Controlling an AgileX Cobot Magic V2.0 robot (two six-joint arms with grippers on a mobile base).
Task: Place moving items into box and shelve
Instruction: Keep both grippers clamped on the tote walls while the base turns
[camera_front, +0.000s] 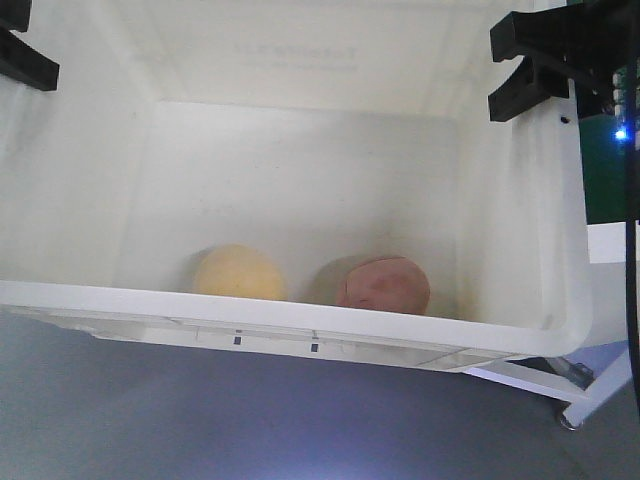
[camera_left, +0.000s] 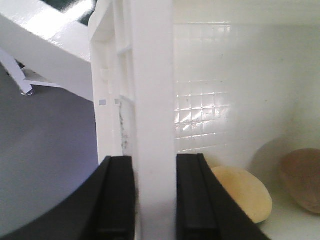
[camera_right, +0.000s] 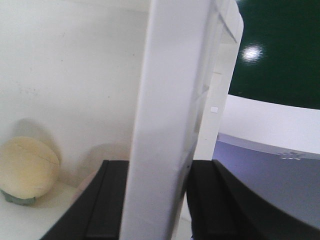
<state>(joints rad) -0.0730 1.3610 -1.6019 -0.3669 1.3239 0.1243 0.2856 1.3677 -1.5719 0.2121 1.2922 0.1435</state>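
The white box (camera_front: 300, 318) fills the front view, tipped with its opening toward the camera. Two moving items lie inside against its lower wall: a pale yellow lump (camera_front: 238, 272) and a pinkish-red lump (camera_front: 385, 285). My left gripper (camera_front: 20, 50) is shut on the box's left rim (camera_left: 150, 75), with one black finger (camera_left: 117, 195) outside and one inside. Beside the inner finger lie the yellow lump (camera_left: 245, 192) and the pinkish lump (camera_left: 302, 180). My right gripper (camera_front: 530, 65) is shut on the right rim (camera_right: 175, 75). The yellow lump (camera_right: 27, 170) rests against the box's lower wall.
A white frame with a caster wheel (camera_front: 570, 415) stands below the box at the right, over a grey floor (camera_front: 150, 420). A white beam (camera_left: 45, 50) runs left of the box. A dark green surface (camera_right: 285, 50) lies beyond the right rim.
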